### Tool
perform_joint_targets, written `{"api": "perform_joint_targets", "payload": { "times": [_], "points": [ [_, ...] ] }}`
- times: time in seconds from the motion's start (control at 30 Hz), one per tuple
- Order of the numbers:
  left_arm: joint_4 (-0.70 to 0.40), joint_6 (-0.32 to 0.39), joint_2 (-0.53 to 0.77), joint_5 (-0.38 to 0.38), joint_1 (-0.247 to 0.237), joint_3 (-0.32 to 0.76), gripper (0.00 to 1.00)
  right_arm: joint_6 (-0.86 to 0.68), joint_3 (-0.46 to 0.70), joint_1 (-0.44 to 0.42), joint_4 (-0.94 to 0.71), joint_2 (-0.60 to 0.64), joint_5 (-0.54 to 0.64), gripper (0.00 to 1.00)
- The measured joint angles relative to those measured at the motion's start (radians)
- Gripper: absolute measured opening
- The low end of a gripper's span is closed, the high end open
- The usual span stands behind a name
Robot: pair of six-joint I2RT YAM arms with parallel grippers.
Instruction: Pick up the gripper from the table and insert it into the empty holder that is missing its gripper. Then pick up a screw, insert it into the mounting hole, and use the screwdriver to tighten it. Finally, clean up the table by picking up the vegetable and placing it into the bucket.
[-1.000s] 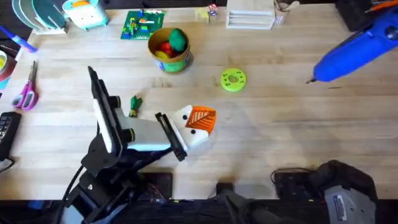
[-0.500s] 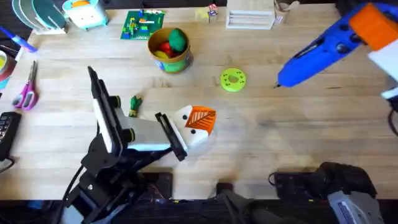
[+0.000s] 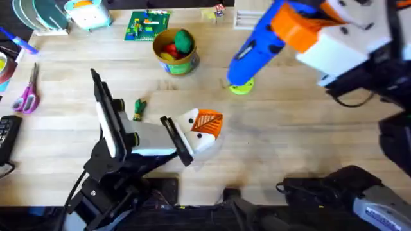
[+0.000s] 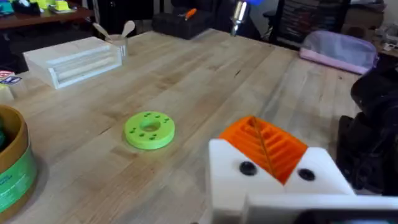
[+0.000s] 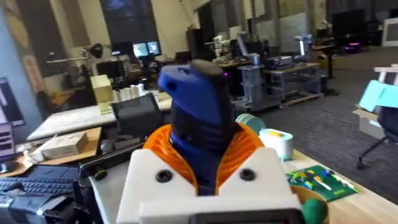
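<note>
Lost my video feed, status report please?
Right gripper shut on screwdriver, raised over the green disc. Left gripper holding nothing. Vegetable on table.

You're looking at a pale wooden bench (image 3: 289,141). On it sit the yellow bucket (image 3: 176,59) with toy food inside, a flat green disc (image 3: 241,86) to its right, and the small dark-green vegetable (image 3: 139,108) nearer the left arm. Pink-handled scissors (image 3: 27,95) lie at the left edge, a green brick plate (image 3: 147,26) at the back, and a white tray (image 4: 74,60) beyond the disc
</note>
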Motion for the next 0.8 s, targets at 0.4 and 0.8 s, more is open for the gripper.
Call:
{"api": "perform_joint_targets", "payload": {
  "times": [0.4, 0.8],
  "points": [
    [0.0, 0.0, 0.0, 0.0, 0.0, 0.0, 0.008, -0.012, 0.0, 0.258, 0.241, 0.201, 0.09, 0.094],
    [0.0, 0.0, 0.0, 0.0, 0.0, 0.0, 0.008, -0.085, 0.0, 0.371, 0.207, 0.221, 0.124, 0.094]
  ]
}}
